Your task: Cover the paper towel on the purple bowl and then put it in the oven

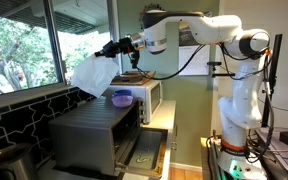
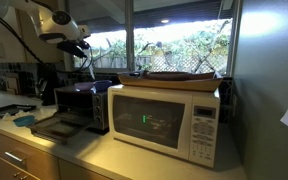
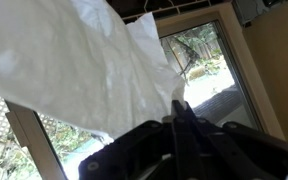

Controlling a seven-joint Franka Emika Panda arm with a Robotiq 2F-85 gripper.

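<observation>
A kitchen: a counter (image 2: 94,152) runs under wide windows (image 2: 174,45) looking onto trees (image 1: 14,45). It carries an oven (image 1: 94,132) and a white microwave (image 2: 169,122), with drawers (image 2: 19,158) below and dark tiles (image 1: 14,120) along the wall.
</observation>
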